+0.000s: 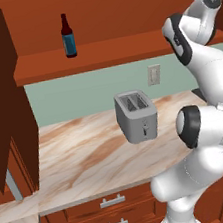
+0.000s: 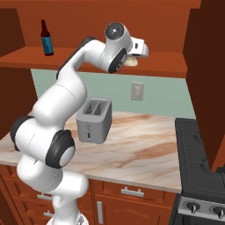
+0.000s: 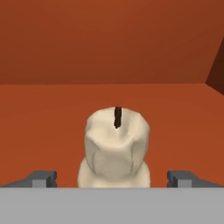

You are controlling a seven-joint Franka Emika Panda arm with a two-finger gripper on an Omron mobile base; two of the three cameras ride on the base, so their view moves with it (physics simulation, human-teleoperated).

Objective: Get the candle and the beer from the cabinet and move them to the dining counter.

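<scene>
Candle (image 3: 114,148) standing upright on cabinet (image 3: 109,43) shelf, dead ahead of gripper (image 3: 112,178) — sitting between spread fingertips (image 3: 41,178), not yet clamped — straight advance looking sufficient.

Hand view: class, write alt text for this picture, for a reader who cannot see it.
A lumpy cream-white candle with a short dark wick stands upright on the reddish-brown floor of the cabinet, centred just ahead of the gripper. The jaws are open, one dark fingertip on each side of the candle's base, neither touching it.
</scene>
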